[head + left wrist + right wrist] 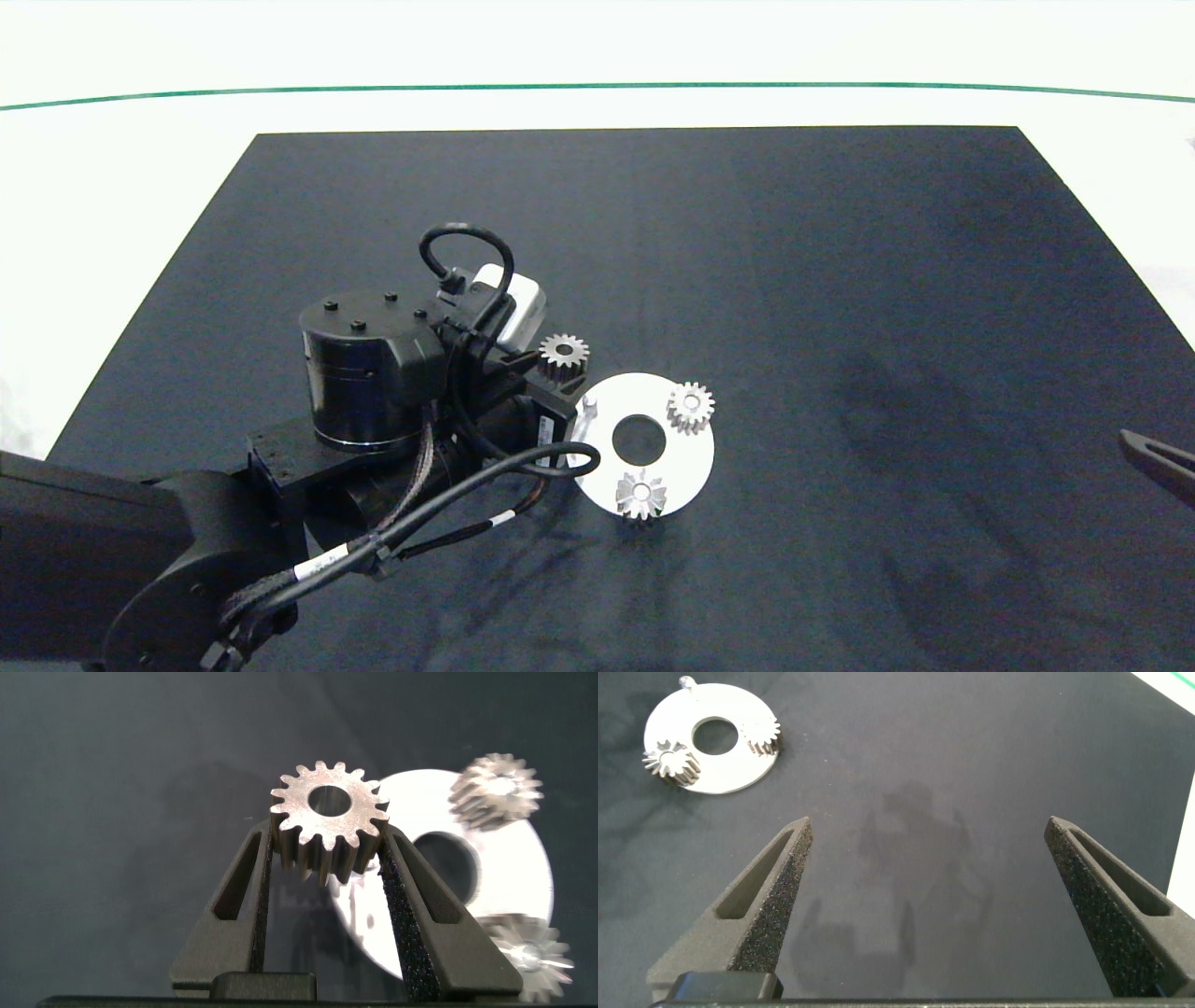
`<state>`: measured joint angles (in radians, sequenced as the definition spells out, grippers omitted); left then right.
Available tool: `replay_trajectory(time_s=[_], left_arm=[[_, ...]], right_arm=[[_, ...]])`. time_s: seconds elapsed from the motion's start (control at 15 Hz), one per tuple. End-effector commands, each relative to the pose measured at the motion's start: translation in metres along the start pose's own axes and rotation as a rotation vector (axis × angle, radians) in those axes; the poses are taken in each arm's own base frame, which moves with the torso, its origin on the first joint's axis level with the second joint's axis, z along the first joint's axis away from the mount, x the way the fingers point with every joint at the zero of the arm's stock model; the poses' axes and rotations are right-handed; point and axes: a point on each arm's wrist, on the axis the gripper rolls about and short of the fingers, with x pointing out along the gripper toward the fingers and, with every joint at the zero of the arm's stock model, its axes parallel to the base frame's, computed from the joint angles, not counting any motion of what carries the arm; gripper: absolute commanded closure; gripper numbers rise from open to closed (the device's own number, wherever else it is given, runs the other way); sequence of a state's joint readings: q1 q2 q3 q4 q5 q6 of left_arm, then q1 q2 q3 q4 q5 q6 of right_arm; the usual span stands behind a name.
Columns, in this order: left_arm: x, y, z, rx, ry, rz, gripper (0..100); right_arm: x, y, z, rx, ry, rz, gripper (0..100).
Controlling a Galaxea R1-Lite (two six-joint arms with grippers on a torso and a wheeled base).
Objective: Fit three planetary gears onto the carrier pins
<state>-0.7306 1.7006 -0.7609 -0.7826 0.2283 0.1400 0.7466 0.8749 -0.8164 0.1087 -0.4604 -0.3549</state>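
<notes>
Silvery steel, toothed and hard: the third of the planetary gears [327, 826] sits clamped between my left gripper [327, 873] pads, pinched across its tooth flanks with the bore facing up. From the head view I have it hovering just off the white carrier disc [695, 457] at about ten o'clock, near the one bare carrier pin [589, 405]. Two seated gears are already on their pins, one [691, 407] at two o'clock of the disc's centre hole, the other [640, 495] at six o'clock.

I judge this gear dense for its size, fully rigid and smooth enough to slip or rotate if the pads bite only on tooth tips. The hold across opposite teeth looks sound to me; it leaves the bore open for the pin. The disc is thin and light, so I expect it to slide on the dark mat [840, 280] if I push sideways.

My left wrist and its cable loop cover the disc's nine o'clock edge in the head view, and the wrist view does not show the free pin at all, so I cannot judge bore-to-pin alignment. Whether the six o'clock gear sits fully down is hard to tell.

My right gripper [924, 905] waits spread wide and empty, well off at three o'clock
</notes>
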Motion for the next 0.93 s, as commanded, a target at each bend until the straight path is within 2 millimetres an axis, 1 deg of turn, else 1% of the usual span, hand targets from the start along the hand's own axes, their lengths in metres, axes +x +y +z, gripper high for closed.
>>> replay_trajectory(time_s=[0.07,0.4,0.6,0.93], left_arm=[[0.006,-0.011,-0.01,0.016,0.016,-0.026,96],[0.019,-0.016,-0.019,0.019,0.017,-0.026,96],[0.016,-0.021,-0.022,0.018,0.004,-0.038,96],[0.015,-0.021,-0.03,0.02,0.013,-0.038,96]], right_arm=[[0.001,0.001,0.0,-0.005,0.004,0.001,0],[0.001,0.001,0.0,-0.006,0.005,0.002,0],[0.001,0.001,-0.001,-0.006,0.006,0.003,0],[0.002,0.001,-0.001,-0.008,0.01,0.001,0]])
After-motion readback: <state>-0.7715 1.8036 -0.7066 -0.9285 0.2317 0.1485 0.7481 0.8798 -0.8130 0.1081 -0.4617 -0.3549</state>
